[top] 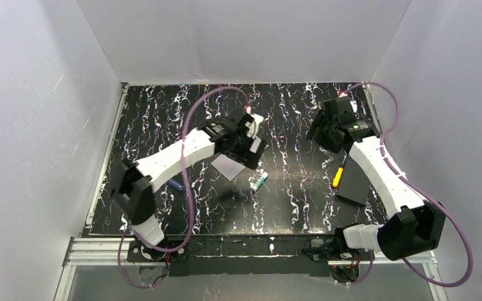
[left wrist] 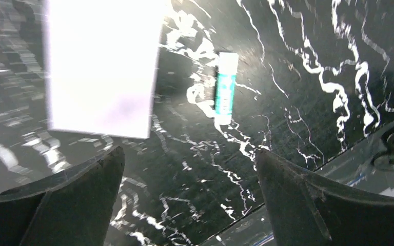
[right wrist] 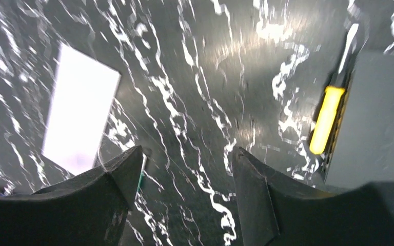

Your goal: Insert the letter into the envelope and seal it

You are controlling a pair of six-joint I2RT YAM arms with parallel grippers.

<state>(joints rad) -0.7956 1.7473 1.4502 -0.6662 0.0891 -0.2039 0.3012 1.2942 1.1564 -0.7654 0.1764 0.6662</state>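
Note:
The envelope (top: 229, 167) is a pale lavender-grey rectangle lying flat on the black marbled table, left of centre. It appears washed-out white in the left wrist view (left wrist: 100, 66) and in the right wrist view (right wrist: 80, 116). The letter is not in view. My left gripper (top: 251, 150) hovers just right of the envelope; its jaws (left wrist: 190, 169) are open and empty above bare table. My right gripper (top: 319, 130) is raised at the back right, open and empty (right wrist: 184, 164), far from the envelope.
A white and teal glue stick (top: 258, 182) lies right of the envelope, also in the left wrist view (left wrist: 225, 88). A yellow-handled tool (top: 338, 175) lies beside a flat black rectangle (top: 355, 185) at the right, both in the right wrist view (right wrist: 326, 120) (right wrist: 377, 118). A small blue object (top: 176, 185) lies left of the envelope.

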